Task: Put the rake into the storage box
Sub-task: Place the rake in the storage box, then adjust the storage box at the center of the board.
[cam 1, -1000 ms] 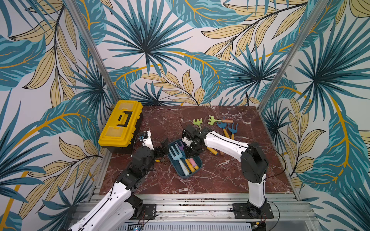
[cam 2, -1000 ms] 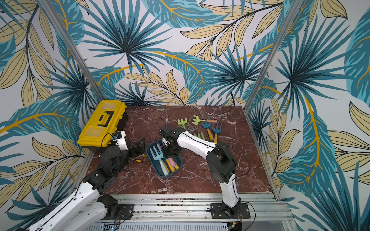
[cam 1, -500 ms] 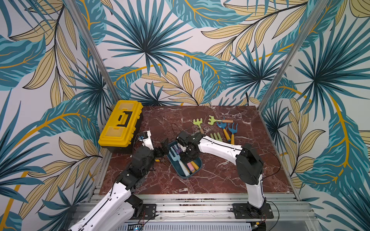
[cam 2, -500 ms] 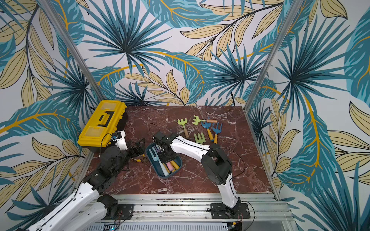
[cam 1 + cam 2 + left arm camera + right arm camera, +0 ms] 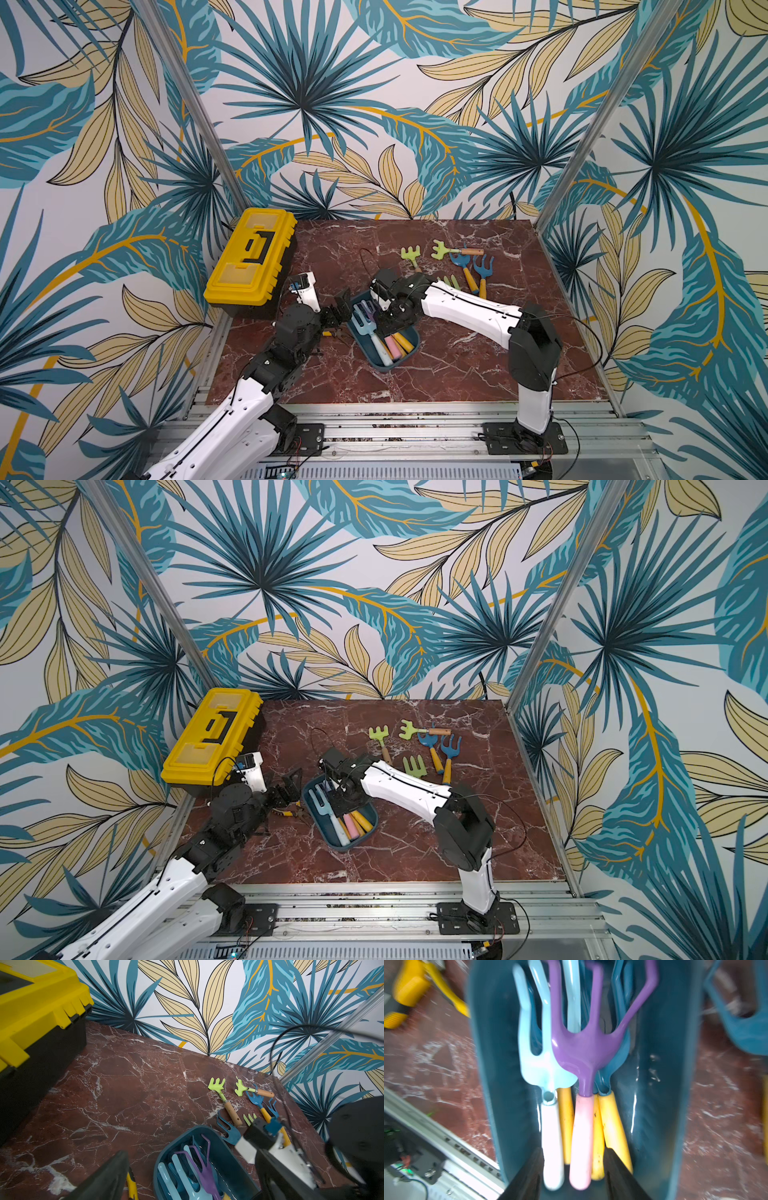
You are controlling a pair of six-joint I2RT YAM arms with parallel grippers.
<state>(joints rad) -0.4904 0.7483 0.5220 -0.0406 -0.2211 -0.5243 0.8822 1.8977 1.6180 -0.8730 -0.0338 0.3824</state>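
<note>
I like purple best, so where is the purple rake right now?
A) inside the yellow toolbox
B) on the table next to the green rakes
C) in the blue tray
C, because the purple rake lies flat between the walls of the blue tray.

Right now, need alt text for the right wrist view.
A purple rake with a pink handle lies in the teal storage box, on top of a light-blue fork and yellow-handled tools. The right claw is open, its two black fingers flanking the pink handle without touching it. Red marble table shows either side, blurred.
</note>
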